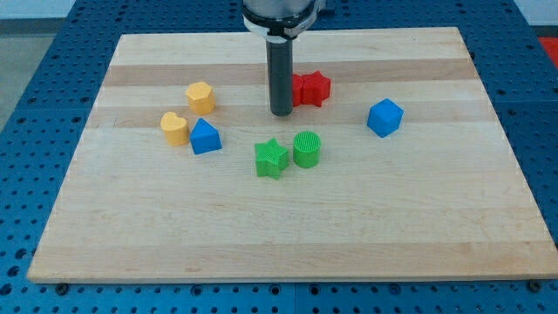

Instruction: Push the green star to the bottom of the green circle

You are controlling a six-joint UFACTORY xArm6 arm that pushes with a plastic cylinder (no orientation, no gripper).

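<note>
Starting at the view's bottom, the wooden board [288,253] lay on a blue perforated table [26,174], with no block on its nearest stretch. Further up, near the board's middle, the green star [271,159] sat just to the view's left of the green circle [307,149], the two nearly touching and roughly level with each other, the star a shade lower in the view. To the view's left of that pair stood the blue triangular block [206,137], touching or almost touching the yellow heart [174,128] on its left. Well apart on the view's right sat the blue cube-like block [384,117]. Further back, the yellow hexagonal block [200,96] rested above the heart and the blue triangular block. My tip [280,113] stood on the board above the green star and green circle, clear of both, between them and the red star [310,89]. The rod rose straight up to the arm's body at the view's top and covered the left part of the red block on the red star's left, so whether it touched that block could not be told. Being a plain rod, my tip held nothing.
</note>
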